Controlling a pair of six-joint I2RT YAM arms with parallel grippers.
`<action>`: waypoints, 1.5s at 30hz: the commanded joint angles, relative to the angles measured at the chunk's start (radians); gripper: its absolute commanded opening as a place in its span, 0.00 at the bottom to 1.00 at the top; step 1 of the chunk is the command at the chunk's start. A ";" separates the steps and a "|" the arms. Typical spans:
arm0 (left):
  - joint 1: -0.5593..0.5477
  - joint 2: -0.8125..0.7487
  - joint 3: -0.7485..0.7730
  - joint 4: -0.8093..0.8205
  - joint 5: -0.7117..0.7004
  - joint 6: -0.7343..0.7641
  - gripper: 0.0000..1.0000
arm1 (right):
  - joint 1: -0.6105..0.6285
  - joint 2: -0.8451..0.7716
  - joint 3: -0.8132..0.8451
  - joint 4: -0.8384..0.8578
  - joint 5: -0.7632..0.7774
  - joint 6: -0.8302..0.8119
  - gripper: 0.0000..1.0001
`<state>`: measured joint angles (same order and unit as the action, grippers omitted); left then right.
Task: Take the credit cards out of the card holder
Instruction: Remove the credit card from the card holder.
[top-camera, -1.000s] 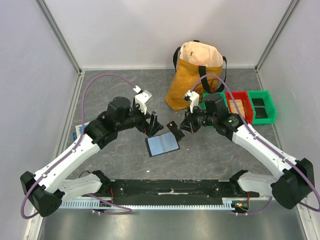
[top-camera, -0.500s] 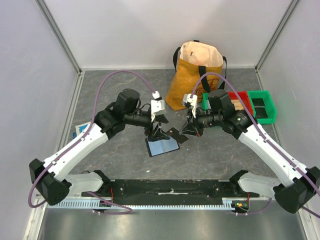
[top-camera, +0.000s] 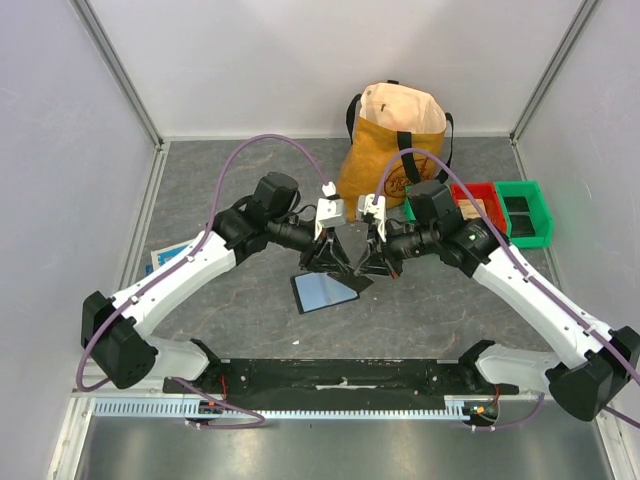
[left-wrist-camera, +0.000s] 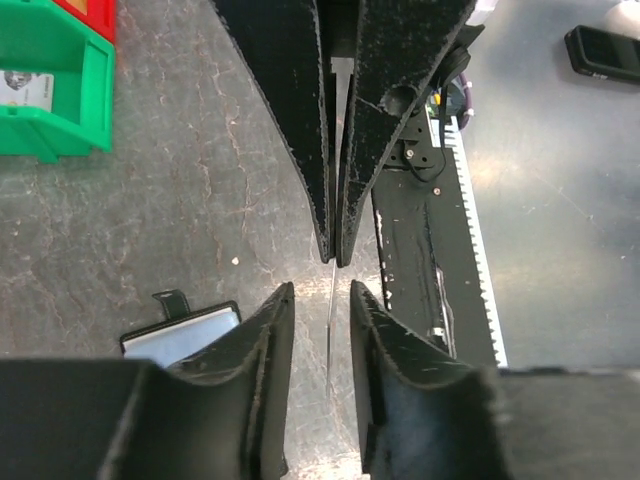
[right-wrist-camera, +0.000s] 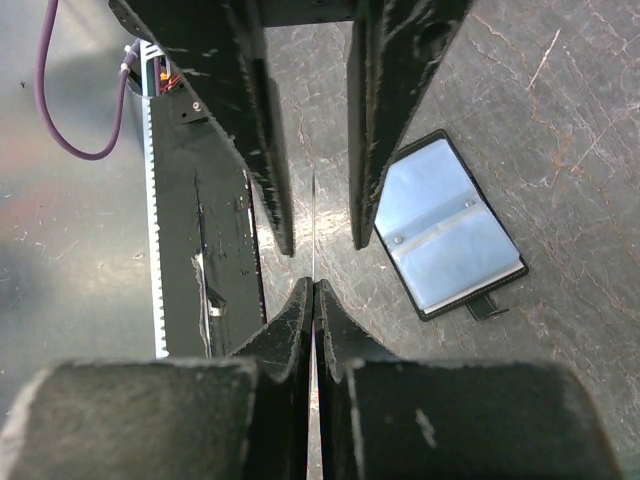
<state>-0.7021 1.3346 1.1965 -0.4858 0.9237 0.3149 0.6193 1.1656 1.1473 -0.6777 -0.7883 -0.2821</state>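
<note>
Black and flat on the grey stone-look surface (top-camera: 230, 180), the card holder (right-wrist-camera: 452, 240) lies wide open. Its pale blue-grey pockets face up, with two small silver studs along the fold and a little tab sticking out from one short edge. It sits in the middle between the two arms, and nothing touches it.

Right beside it, held clear of the surface, is one credit card (right-wrist-camera: 313, 225). Both wrist cameras see it purely edge-on, a hairline and nothing more (so its colour I can't call). The right arm's fingers (right-wrist-camera: 283, 335) are pressed together on one end of that card, clamped on it. Facing them nose to nose, the left arm's fingers (left-wrist-camera: 258, 375) stand apart, one on each side of the card's free end. There's a sliver of daylight on both sides, so they straddle it without gripping it. From overhead the two sets of fingertips meet tip to tip over the holder's far edge, both wrists angled down and inward.

Further out, a mustard-yellow tote bag (top-camera: 392, 150) with black handles stands upright at the back of the surface, beyond the arms. To its right sit a red bin (top-camera: 478, 212) and a green bin (top-camera: 525, 212), side by side, each with something flat inside. Over at the left edge, near the left arm's elbow, a blue-and-white flat box (top-camera: 158, 258) peeks out.
</note>
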 joint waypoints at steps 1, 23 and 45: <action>-0.002 0.012 0.038 0.000 0.050 0.006 0.23 | 0.008 0.012 0.046 -0.008 -0.005 -0.019 0.06; 0.010 -0.386 -0.449 0.716 -0.692 -0.857 0.02 | -0.043 -0.388 -0.631 1.244 0.457 1.019 0.82; -0.112 -0.348 -0.739 1.409 -1.019 -1.429 0.02 | 0.188 -0.179 -0.874 1.908 0.853 1.149 0.73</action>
<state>-0.8009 0.9707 0.4614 0.7761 -0.0265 -1.0573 0.7982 0.9527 0.2531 1.1007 -0.0124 0.8696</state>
